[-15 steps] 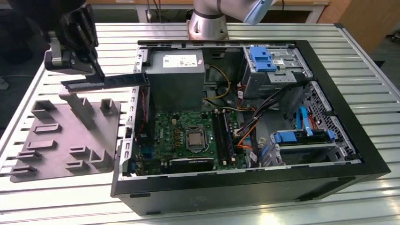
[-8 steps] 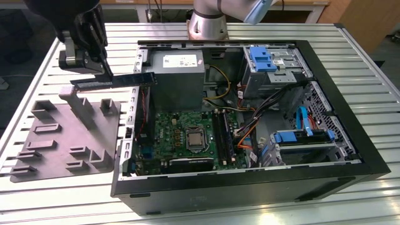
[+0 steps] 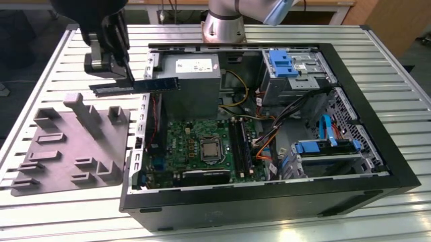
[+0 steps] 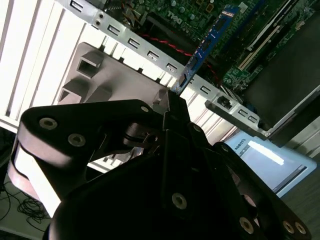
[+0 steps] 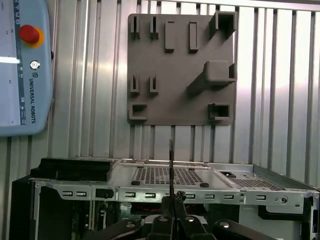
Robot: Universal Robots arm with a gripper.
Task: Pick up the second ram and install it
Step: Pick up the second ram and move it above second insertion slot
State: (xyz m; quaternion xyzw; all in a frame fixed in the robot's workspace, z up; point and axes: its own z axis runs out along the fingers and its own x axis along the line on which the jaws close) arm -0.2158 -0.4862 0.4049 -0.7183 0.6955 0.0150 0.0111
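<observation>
1. In the exterior view, the hand [image 3: 130,80] is clenched on the memory stick [image 3: 161,84]. It holds the stick level in the air above the left wall of the computer case [image 3: 269,201], toward the exterior view's left. The grey holder [image 3: 67,156] is on one side and the power supply box [image 3: 192,70] on the other. The stick is a thin, flat blue board with little face to grip, so I judge it could twist or slide if it bumps the sheet-metal case rim. The long black slots [image 3: 239,143] sit on the green motherboard [image 3: 181,141] just beside loose orange and yellow cables [image 3: 266,138]. One of these could get trapped under the board.

2. In the second wrist view, the matte black fingers [image 4: 167,107] pinch the stick [image 4: 205,45] near its middle, and a good part of its length reaches past them. A hold far off-centre would let the free end sag or swing. A tilted stick would probably jam in a slot rather than seat.

3. In the first wrist view, the stick [image 5: 171,165] shows edge-on as a thin dark line rising from the hand [image 5: 171,199]. It stands over the perforated metal of the case [image 5: 160,175]. Beyond it lie the moulded, blocky holder [image 5: 180,65] and the ribbed, shiny worktop [image 5: 280,75].
</observation>
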